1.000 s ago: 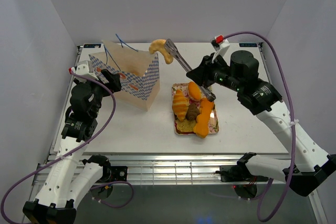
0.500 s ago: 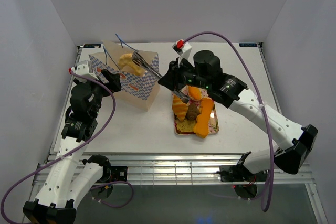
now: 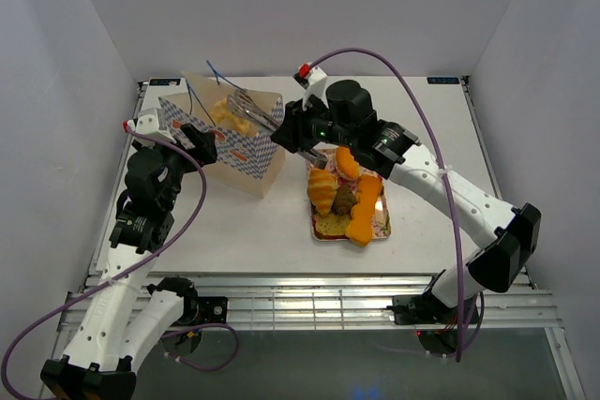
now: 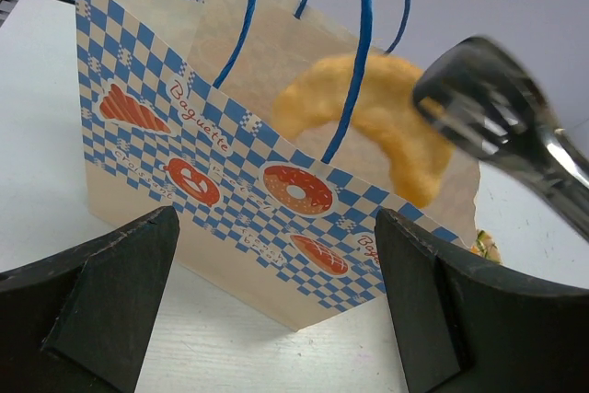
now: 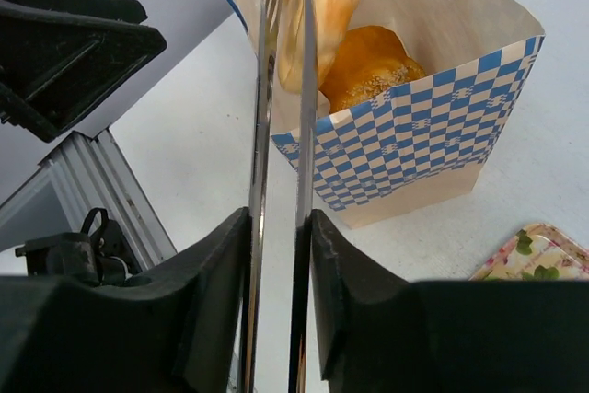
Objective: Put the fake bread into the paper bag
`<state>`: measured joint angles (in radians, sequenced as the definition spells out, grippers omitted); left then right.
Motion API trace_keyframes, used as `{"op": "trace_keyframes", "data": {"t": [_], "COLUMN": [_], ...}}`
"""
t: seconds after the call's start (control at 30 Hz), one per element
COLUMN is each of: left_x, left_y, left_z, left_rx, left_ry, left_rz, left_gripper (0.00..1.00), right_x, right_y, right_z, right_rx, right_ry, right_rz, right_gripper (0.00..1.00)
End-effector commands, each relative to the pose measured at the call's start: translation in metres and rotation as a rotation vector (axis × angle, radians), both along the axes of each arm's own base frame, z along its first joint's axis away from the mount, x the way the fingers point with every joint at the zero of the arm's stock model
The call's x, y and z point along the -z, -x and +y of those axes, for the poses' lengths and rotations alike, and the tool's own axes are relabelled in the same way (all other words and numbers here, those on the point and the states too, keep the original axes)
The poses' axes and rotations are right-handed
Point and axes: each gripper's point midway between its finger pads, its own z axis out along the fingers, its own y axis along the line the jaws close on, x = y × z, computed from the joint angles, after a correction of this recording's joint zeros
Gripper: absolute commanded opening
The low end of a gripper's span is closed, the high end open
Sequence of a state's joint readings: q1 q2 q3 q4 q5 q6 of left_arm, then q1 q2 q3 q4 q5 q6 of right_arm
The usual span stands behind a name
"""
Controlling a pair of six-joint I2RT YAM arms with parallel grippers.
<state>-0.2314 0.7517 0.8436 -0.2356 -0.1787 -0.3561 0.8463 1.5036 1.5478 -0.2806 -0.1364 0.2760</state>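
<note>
Reaching across to the bag [image 3: 246, 158], the right gripper [image 3: 298, 134] has its jaws partly open around 1 pair of tongs [image 3: 251, 111]. The tong tips meet the end of a croissant [image 4: 368, 121] hanging in the bag's open mouth; whether they pinch it is unclear. 1 seeded bun [image 5: 373, 66] lies deeper inside. The left gripper [image 3: 192, 138] sits just beside the bag's checkered side, jaws wide apart, holding nothing. More bread [image 3: 323, 189] lies on the tray [image 3: 382, 224] right of the bag.
</note>
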Motion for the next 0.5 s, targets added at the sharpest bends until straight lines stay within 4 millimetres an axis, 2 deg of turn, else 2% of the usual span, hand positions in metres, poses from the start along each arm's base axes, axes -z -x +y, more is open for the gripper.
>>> {"op": "trace_keyframes", "data": {"t": [0.0, 0.27, 0.47], "left_x": [-0.001, 0.001, 0.001], "left_y": [0.002, 0.001, 0.001], "left_z": [-0.003, -0.004, -0.004], "left_rx": [0.018, 0.022, 0.021], "left_ry": [0.005, 0.004, 0.003], "left_rz": [-0.002, 0.004, 0.006], "left_gripper": [0.98, 0.98, 0.98], "right_x": [-0.040, -0.050, -0.068], "right_y": [-0.008, -0.012, -0.004], "right_z": [0.010, 0.003, -0.023], "right_rx": [-0.004, 0.021, 0.080], "right_ry": [-0.077, -0.070, -0.081], "right_rz": [-0.098, -0.131, -0.179], "right_gripper": [0.44, 0.47, 0.47]}}
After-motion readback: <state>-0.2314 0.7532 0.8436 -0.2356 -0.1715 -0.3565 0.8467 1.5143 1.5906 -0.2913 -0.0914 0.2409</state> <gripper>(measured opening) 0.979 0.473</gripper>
